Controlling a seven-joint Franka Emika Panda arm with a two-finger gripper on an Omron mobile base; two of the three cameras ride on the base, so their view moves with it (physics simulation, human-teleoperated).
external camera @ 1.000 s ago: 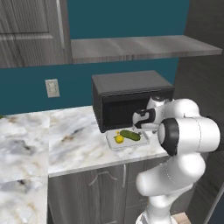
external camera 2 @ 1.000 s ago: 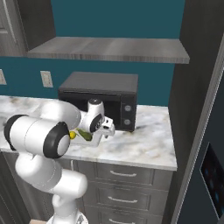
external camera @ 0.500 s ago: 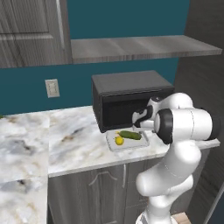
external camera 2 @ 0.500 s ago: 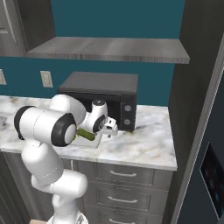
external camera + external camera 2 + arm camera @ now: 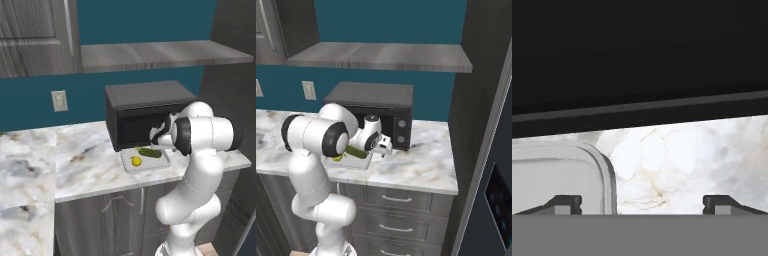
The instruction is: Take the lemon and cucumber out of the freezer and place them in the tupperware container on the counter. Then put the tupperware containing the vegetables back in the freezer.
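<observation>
Left base view shows the lemon (image 5: 136, 160) and cucumber (image 5: 150, 152) already in the tupperware (image 5: 146, 164) near the table's (image 5: 75, 160) front edge by the microwave (image 5: 145, 114), hand (image 5: 642, 204) spread and empty beside it, so freezing remains.

Microwave (image 5: 145, 117) tight behind tupperware container (image 5: 145, 160), seemingly.

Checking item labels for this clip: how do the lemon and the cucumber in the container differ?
The lemon is bright yellow and small and round; the cucumber is dark green, longer and oblong. The lemon lies toward the front of the tupperware container, the cucumber nearer the microwave. Both rest loose inside the tray, ungripped.
</observation>
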